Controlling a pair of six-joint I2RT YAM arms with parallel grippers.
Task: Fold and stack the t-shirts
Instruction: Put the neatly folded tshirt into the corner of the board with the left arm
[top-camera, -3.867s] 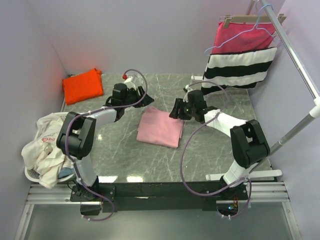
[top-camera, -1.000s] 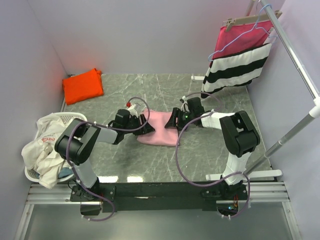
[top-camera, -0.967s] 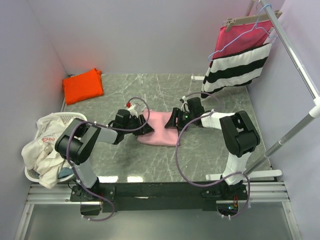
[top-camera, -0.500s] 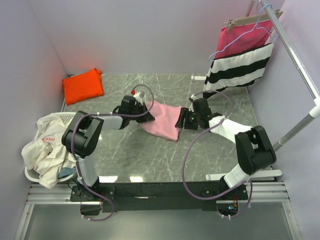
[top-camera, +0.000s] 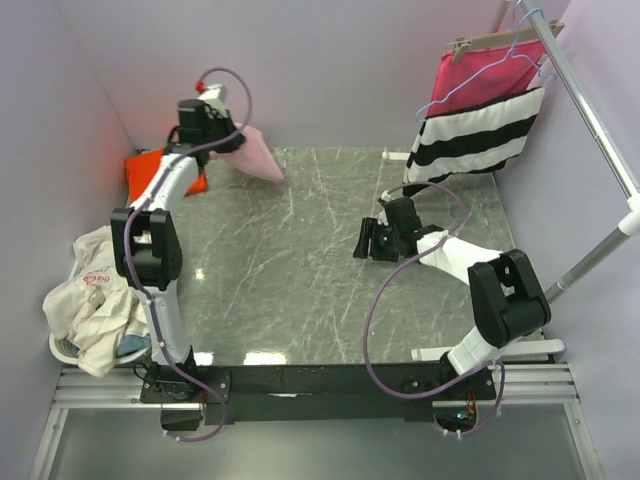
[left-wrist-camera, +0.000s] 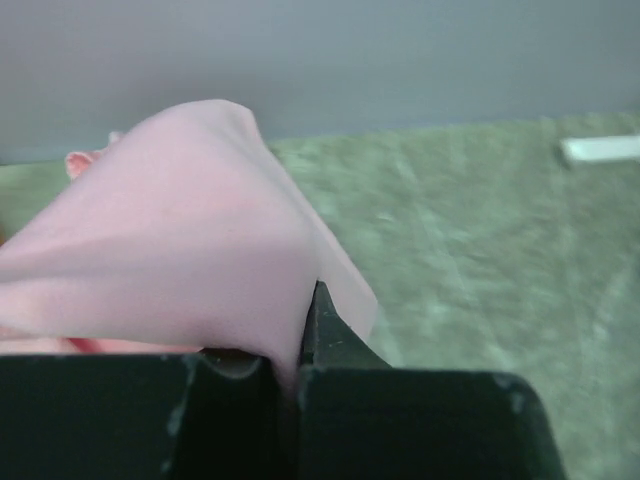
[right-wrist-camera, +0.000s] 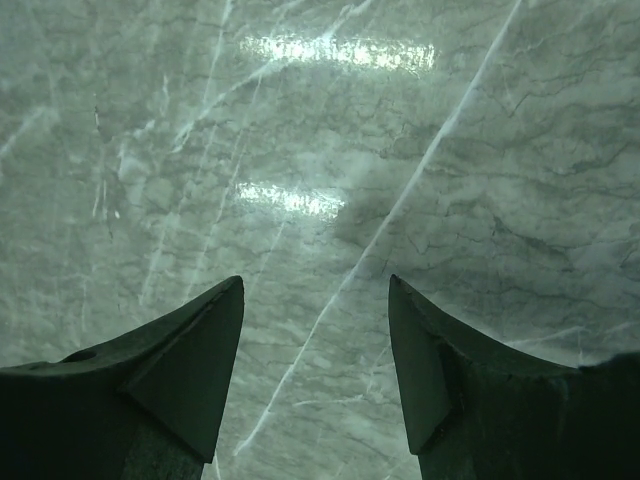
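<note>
While the left gripper (left-wrist-camera: 292, 362) is clamped on the pink tee (left-wrist-camera: 180, 240), orange tee (top-camera: 143, 172) just below it, the right gripper (right-wrist-camera: 315, 350) stands apart, table (right-wrist-camera: 420, 150) beneath.

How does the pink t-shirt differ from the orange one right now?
The pink t-shirt hangs in the air, pinched by the left gripper; the orange t-shirt lies on the table. The pink one droops loosely to a point; the orange one is a flat folded block. The left arm partly hides the orange one and the pink. Both are plain, at the back-left corner.
</note>
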